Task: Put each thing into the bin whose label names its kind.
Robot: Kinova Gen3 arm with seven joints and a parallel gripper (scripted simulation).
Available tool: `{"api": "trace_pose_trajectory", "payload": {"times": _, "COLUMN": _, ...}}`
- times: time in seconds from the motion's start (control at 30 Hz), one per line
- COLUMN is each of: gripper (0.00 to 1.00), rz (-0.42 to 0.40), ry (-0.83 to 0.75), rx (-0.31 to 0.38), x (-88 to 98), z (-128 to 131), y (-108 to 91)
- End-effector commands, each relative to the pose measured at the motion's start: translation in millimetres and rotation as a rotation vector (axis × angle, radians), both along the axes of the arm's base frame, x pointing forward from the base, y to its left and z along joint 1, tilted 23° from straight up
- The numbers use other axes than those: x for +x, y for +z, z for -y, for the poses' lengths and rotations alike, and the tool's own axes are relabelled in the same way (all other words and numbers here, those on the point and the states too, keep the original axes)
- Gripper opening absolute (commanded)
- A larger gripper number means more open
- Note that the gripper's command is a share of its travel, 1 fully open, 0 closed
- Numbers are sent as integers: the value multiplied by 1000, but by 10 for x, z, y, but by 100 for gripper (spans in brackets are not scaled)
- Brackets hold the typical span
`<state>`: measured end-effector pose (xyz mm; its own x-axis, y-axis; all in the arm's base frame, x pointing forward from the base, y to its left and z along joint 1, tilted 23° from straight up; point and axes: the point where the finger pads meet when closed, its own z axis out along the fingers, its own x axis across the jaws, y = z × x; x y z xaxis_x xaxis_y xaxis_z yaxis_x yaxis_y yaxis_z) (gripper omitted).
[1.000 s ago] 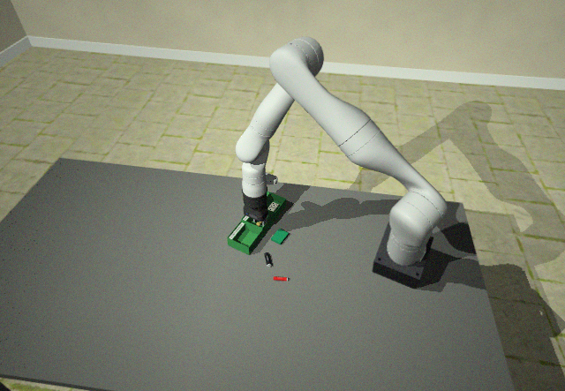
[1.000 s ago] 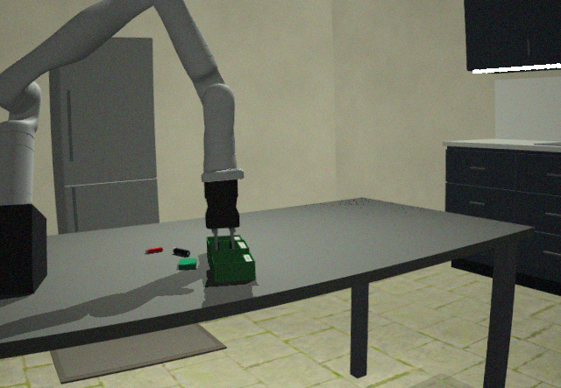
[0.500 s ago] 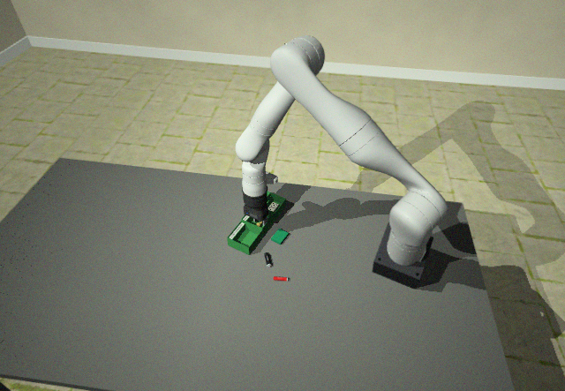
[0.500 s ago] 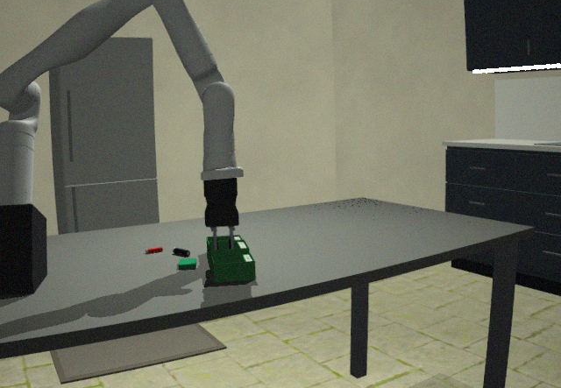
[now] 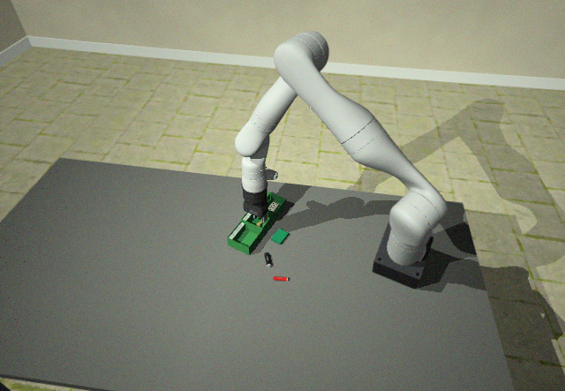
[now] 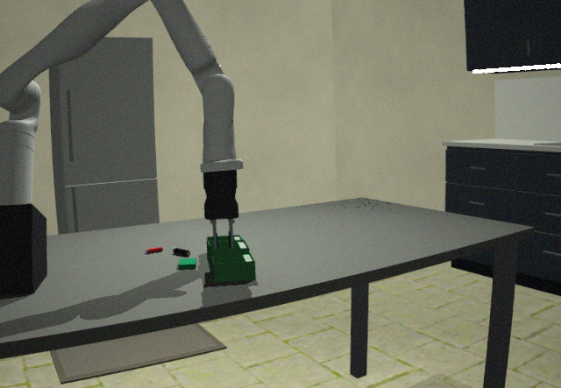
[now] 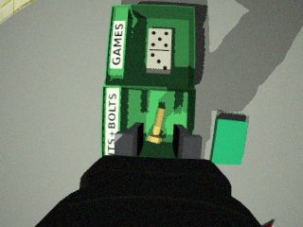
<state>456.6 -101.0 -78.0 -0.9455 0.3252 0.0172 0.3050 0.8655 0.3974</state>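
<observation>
Beige walls (image 6: 289, 81), tiled floor (image 6: 280, 342)

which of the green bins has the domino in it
The bin labelled GAMES, the one beyond the tool in the wrist view, holds the white domino. The nearer bolts-labelled bin holds a brass bolt instead.

Green bins (image 7: 192, 57), white domino (image 7: 159, 48) with black dots, brass bolt (image 7: 158, 125), red cylinder (image 5: 280, 278)

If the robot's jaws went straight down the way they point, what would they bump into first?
Probably the small brass bolt lying in the green bin labelled NUTS+BOLTS. The open black gripper points straight down into that bin, jaws either side of the bolt, so they might reach the bin floor instead; depth is hard to judge.
</observation>
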Motion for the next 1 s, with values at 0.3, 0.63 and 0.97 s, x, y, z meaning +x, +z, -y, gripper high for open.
{"api": "trace_pose_trajectory", "payload": {"times": 0.3, "gripper": 62, "rz": 6, "ry": -4, "rx": -4, "x": -16, "z": 137, "y": 282}}
{"api": "trace_pose_trajectory", "payload": {"times": 0.63, "gripper": 100, "rz": -18, "ry": -60, "rx": 3, "x": -163, "z": 68, "y": 296}}
{"api": "trace_pose_trajectory", "payload": {"times": 0.97, "gripper": 100, "rz": -18, "ry": -59, "rx": 3, "x": -757, "z": -230, "y": 356}}
